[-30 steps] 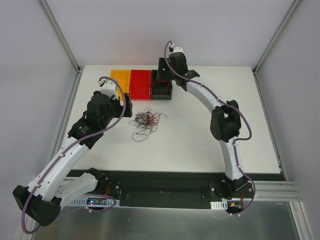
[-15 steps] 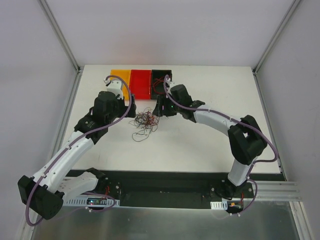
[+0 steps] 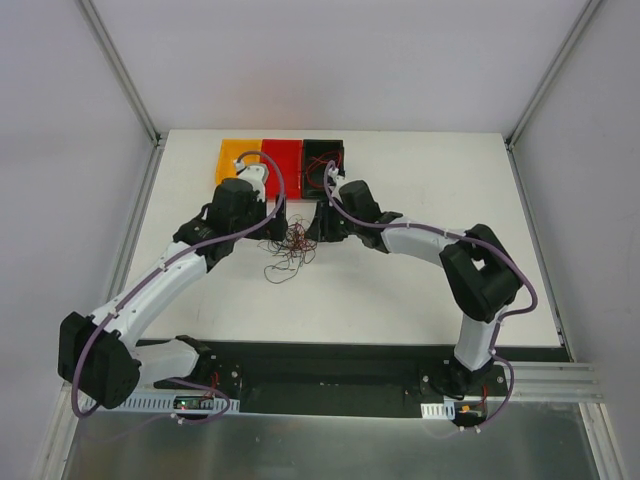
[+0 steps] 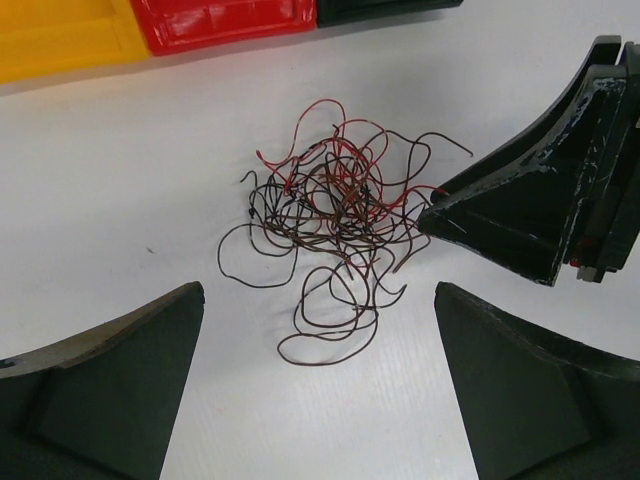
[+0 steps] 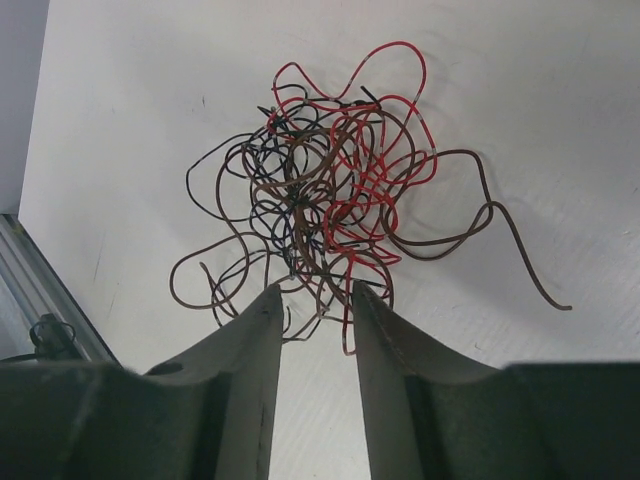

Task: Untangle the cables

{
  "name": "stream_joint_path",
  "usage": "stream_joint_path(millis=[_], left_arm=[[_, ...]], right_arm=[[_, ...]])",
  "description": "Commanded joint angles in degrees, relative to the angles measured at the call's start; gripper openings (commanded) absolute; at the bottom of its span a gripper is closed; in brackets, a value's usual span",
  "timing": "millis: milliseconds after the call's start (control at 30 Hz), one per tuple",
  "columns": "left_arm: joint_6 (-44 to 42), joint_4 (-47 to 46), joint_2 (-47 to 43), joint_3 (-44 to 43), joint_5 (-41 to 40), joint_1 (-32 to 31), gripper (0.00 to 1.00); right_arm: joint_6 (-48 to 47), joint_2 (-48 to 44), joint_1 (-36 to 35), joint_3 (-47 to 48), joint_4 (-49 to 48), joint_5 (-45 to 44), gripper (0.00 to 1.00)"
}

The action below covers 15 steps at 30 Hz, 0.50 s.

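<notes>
Cables point(image 3: 292, 243), a loose knot of hair-thin red, brown and black wire, lay on the table point(image 3: 420, 260) a little to the near side of the red bin point(image 3: 281, 166), toward the arm bases. The knot was roughly round with no real long axis. Only a few slack loops trailed out on the side away from the red bin.

The right gripper point(image 5: 316, 292) was the nearer one. Its fingertips sat at the knot's edge, on the side that lay right of the red bin in the overhead view. The jaws stood a narrow gap apart, and brown and red strands crossed the mouth of that gap. I judged nothing was pinched yet.

The left gripper point(image 4: 318, 292) faced the knot from the opposite side, spread wide and holding nothing, with the wires just ahead of its fingers point(image 4: 150, 340).

Both arms reached out from the near edge and bent inward, wrists low, so the claws met nose to nose just short of the red bin.
</notes>
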State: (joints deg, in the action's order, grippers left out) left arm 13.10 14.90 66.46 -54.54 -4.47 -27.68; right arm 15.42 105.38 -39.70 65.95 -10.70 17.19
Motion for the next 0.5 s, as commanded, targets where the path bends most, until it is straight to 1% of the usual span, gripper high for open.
stream_joint_path(millis=[0,100,133,167,300,400,467], left_arm=[[2.3,0.3,3.8,-2.8,3.0,0.1,0.99],[3.0,2.5,8.2,-4.7,4.2,0.2,0.99],[3.2,2.8,9.6,-5.2,4.4,0.2,0.99],[3.6,2.9,11.0,-5.5,5.8,0.2,0.99],[4.1,3.4,16.8,-7.1,10.3,0.2,0.99],[4.9,3.6,22.2,-8.6,14.2,0.2,0.99],[5.4,3.6,26.3,-9.6,16.1,0.2,0.99]], right_arm=[[0.6,-0.4,-0.4,0.2,-3.0,0.1,0.32],[1.5,-2.2,-0.4,-1.7,-3.8,0.4,0.08],[2.2,-3.2,-0.5,-3.0,-4.8,0.7,0.02],[2.9,-5.0,-0.4,-4.4,-5.6,1.2,0.01],[5.8,-10.1,-1.3,-10.6,-10.2,2.8,0.00],[7.7,-12.7,-2.6,-13.7,-13.8,4.8,0.00],[7.8,-14.5,-3.5,-15.1,-14.3,4.9,0.01]])
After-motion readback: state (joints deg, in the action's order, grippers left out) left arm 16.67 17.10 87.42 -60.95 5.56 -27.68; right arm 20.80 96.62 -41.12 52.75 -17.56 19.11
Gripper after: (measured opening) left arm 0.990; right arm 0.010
